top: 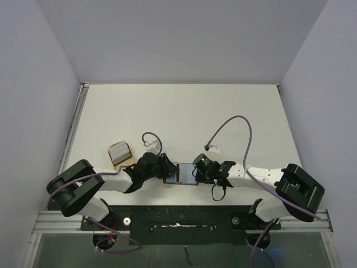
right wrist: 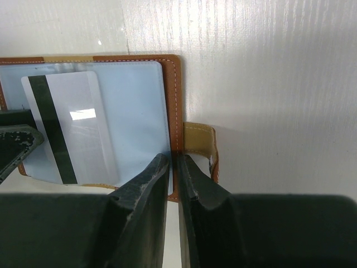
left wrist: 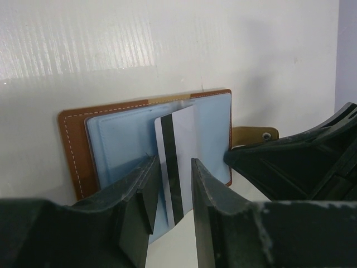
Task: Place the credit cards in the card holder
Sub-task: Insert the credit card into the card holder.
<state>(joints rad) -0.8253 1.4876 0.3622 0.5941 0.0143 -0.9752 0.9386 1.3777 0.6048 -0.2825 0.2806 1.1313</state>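
Pale card (left wrist: 187, 145), foot behind left jaws

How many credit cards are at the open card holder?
1: a striped credit card lies on the card holder's blue inside, between the left gripper's fingers. Pockets may hide more.

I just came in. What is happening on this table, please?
The two arms work on the open card holder near their bases. The right gripper seems to pinch its edge beside the snap tab. The left gripper has a striped credit card between its fingers, lying on the blue inside. More cards wait in the tan dish.
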